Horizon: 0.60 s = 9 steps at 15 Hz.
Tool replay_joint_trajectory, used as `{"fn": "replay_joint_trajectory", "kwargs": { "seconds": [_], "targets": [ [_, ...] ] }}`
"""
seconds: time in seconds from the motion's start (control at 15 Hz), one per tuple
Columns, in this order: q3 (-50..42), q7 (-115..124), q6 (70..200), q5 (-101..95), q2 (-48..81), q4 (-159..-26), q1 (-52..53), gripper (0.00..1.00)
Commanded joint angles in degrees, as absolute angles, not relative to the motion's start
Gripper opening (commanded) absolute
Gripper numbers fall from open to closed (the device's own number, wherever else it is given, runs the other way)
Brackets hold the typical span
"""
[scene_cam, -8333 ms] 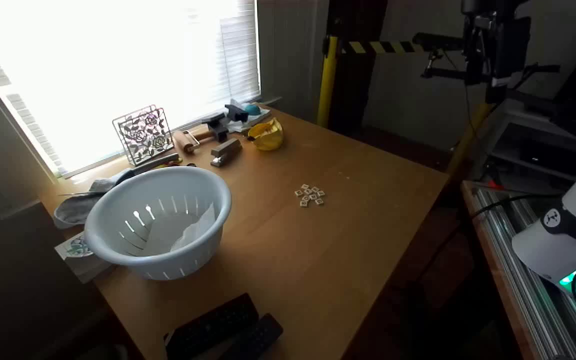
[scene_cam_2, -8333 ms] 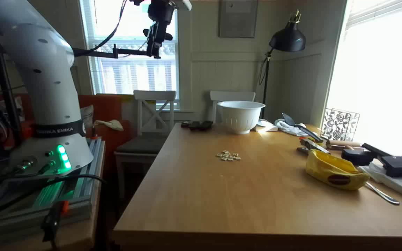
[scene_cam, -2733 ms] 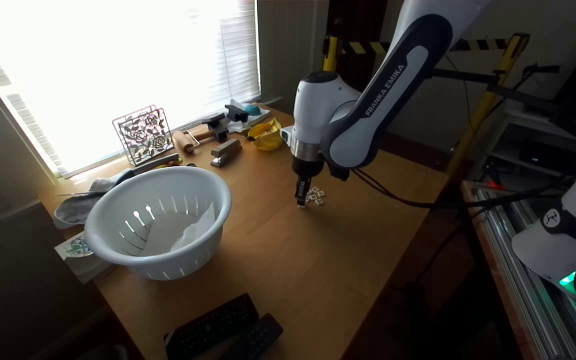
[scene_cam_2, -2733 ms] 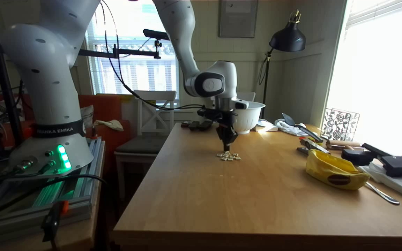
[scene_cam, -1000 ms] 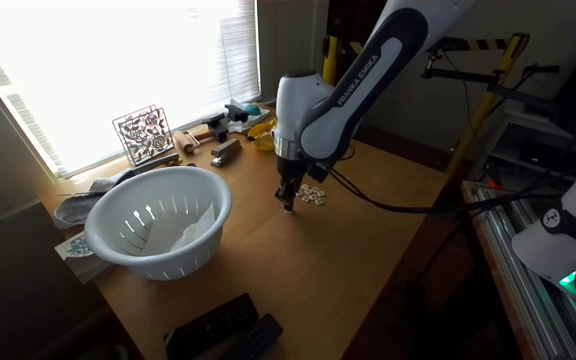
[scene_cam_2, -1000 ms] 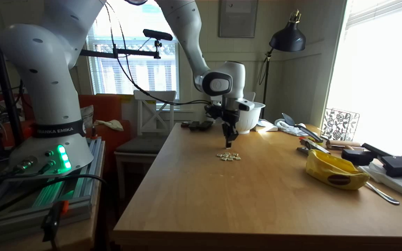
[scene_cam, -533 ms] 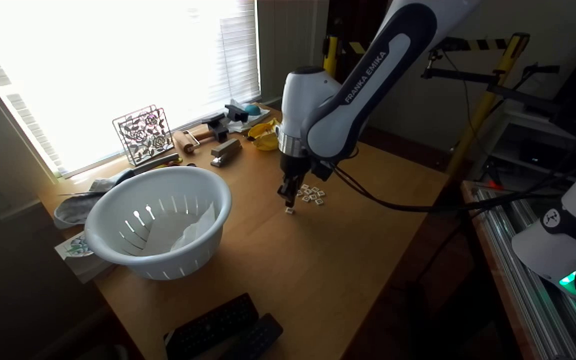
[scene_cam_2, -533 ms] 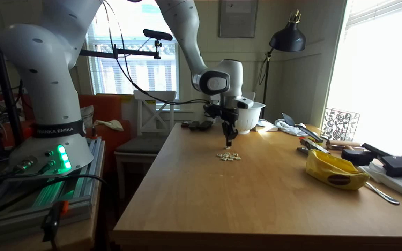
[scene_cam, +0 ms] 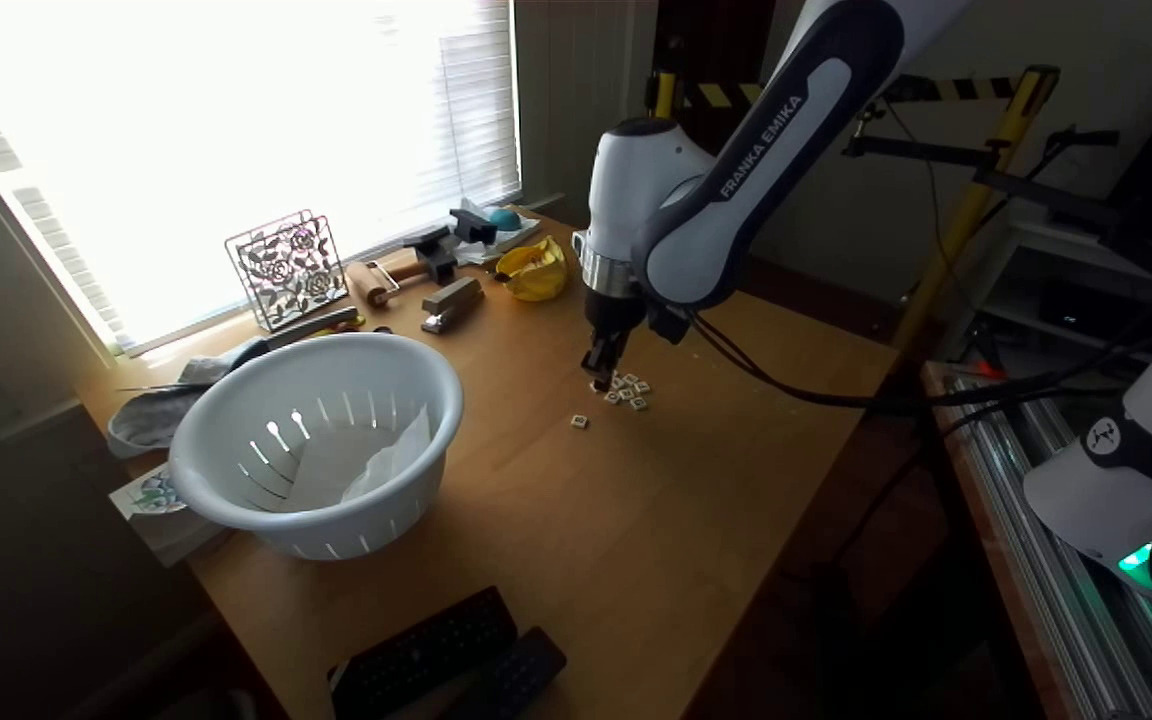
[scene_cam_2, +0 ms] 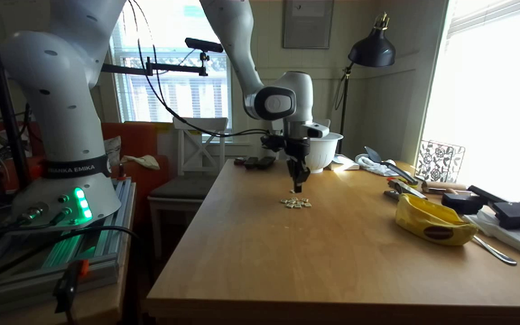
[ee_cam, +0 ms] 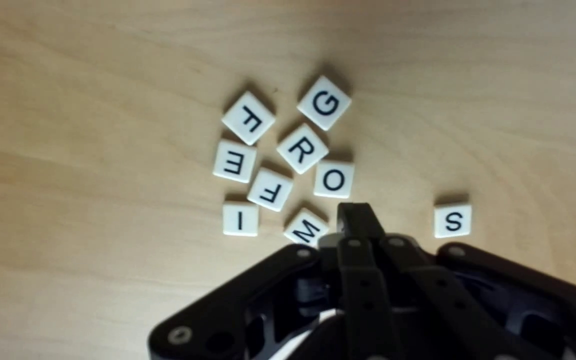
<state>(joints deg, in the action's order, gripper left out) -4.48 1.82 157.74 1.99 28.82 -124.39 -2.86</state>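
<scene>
In the wrist view my gripper (ee_cam: 354, 210) is shut, its fingertips pressed together with nothing between them. White letter tiles lie face up on the wooden table. Nearest the fingertips are the M tile (ee_cam: 306, 227), partly covered by the gripper, and the O tile (ee_cam: 334, 179). Around them sit the R tile (ee_cam: 302, 148), the G tile (ee_cam: 324, 103), the E tile (ee_cam: 234, 160), the I tile (ee_cam: 240, 219) and two F tiles (ee_cam: 248, 118). Apart from this cluster lies the S tile (ee_cam: 453, 220). In an exterior view the fingertips hover at the edge of the cluster (scene_cam: 628, 392).
A white colander (scene_cam: 321, 440) stands on the table, with dark remotes (scene_cam: 426, 650) near it. Along the window side are a stapler (scene_cam: 452, 303), a yellow banana-like pouch (scene_cam_2: 434, 221), a metal rose-pattern holder (scene_cam: 288, 270) and a spatula (scene_cam_2: 391, 164).
The S tile was slid out of the cluster beneath the shut gripper. Over the last second the gripper lifted off it and moved back to the cluster; the tile stays behind.
</scene>
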Motion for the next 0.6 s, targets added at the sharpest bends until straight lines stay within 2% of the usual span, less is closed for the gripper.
{"fn": "replay_joint_trajectory", "kwargs": {
  "seconds": [0.0,0.53],
  "targets": [
    [-6.61,2.93,158.64,-1.04,27.38,-126.99,-1.53,0.00],
    [-5.87,2.59,158.86,-0.03,28.11,-127.30,-2.23,0.00]
  ]
}}
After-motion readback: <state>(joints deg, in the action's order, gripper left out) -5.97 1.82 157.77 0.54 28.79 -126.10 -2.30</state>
